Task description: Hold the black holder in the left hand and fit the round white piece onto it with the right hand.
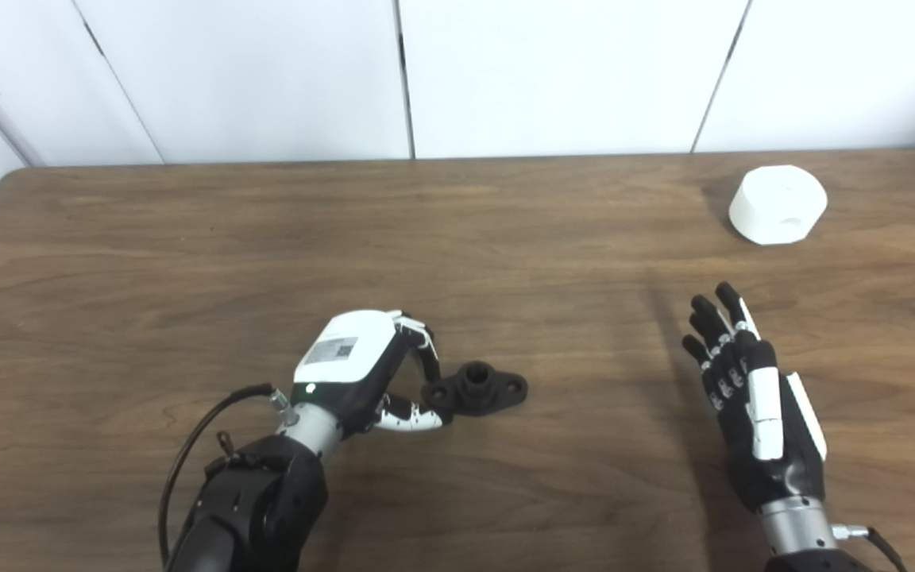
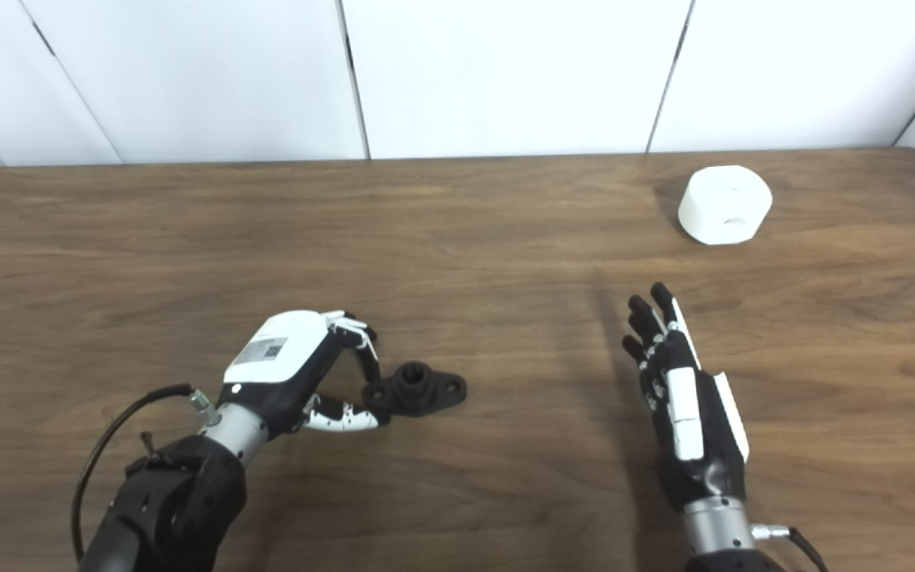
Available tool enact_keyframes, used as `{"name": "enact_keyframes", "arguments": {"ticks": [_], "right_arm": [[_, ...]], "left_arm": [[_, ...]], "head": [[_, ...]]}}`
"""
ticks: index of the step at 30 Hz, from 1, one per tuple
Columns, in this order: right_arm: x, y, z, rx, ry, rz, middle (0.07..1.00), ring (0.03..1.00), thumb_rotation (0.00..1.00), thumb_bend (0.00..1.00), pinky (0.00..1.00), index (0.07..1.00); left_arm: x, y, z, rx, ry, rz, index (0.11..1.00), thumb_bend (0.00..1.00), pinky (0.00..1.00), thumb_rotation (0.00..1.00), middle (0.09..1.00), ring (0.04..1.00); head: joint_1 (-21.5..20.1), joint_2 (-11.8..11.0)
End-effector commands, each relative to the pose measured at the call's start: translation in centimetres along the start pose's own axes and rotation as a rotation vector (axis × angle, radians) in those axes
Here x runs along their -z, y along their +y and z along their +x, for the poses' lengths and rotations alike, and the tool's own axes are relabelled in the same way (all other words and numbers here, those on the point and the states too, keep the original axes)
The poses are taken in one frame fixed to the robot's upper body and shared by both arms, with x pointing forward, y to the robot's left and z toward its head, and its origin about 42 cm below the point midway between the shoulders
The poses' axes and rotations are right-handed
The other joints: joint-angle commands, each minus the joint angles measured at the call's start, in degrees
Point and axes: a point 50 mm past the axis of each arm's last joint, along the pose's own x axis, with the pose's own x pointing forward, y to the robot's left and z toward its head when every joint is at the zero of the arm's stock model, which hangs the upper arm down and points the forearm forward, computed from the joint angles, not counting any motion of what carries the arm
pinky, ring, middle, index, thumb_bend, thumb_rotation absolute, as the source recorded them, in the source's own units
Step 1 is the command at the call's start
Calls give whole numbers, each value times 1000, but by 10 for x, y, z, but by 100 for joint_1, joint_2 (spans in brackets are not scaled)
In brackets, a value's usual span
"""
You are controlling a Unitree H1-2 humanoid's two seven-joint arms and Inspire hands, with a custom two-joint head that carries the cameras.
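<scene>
Left eye view: left hand (image 1: 362,369) pinches black flanged plastic holder (image 1: 475,388) on brown wooden surface (image 1: 187,254); right hand (image 1: 751,397) open, empty; round white piece (image 1: 777,204) well apart.

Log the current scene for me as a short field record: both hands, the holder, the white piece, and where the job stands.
left hand: fingers curled around the left end of the black holder, which lies flat on the table; firm grip cannot be confirmed
right hand: open, fingers extended, holding nothing
black holder: near centre of table, not lifted
round white piece: far right of table, beyond the right hand, untouched
task stage: holder being grasped; white piece not yet picked up or fitted
</scene>
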Motion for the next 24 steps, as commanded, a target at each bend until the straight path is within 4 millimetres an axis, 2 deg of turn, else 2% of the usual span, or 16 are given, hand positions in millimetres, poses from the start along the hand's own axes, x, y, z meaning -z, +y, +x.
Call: {"name": "enact_keyframes", "arguments": {"ticks": [1, 5, 8, 11, 14, 17, 20, 24], "right_arm": [[-11, 14, 0, 14, -60, 54, 947, 974, 955, 619, 951, 979], [-12, 13, 0, 28, -61, 66, 945, 974, 918, 614, 945, 980], [-20, 11, 1, 38, -46, 17, 944, 974, 850, 566, 958, 977], [-36, 3, 5, 57, -40, -79, 947, 997, 749, 576, 996, 971], [-48, -7, 12, 94, -63, -84, 939, 993, 639, 575, 1000, 970], [-56, -18, 20, 113, -78, -85, 955, 998, 606, 561, 1000, 987], [-64, -28, 26, 154, -87, -128, 954, 997, 603, 601, 1000, 981], [-75, -42, 36, 173, -124, -156, 956, 986, 578, 614, 1000, 978]], "left_arm": [[3, -8, -7, 69, 7, 7, 486, 520, 859, 45, 783, 893], [4, -10, -10, 75, 6, -1, 486, 520, 853, 45, 785, 888], [5, -11, -10, 74, 10, 3, 486, 520, 856, 45, 785, 890], [7, -11, -10, 71, 16, 6, 486, 520, 859, 45, 786, 891], [8, -11, -10, 69, 24, 12, 486, 521, 861, 46, 788, 892], [10, -11, -9, 67, 23, 13, 486, 521, 859, 46, 788, 891], [10, -13, -9, 64, 21, 18, 486, 521, 856, 46, 786, 888], [12, -15, -8, 61, 18, 24, 486, 521, 850, 46, 781, 882]], "head": [[-25, 11], [-114, -14], [-130, -15], [-154, -10], [-200, -18], [-266, -36], [-397, -78], [-575, -229]]}}
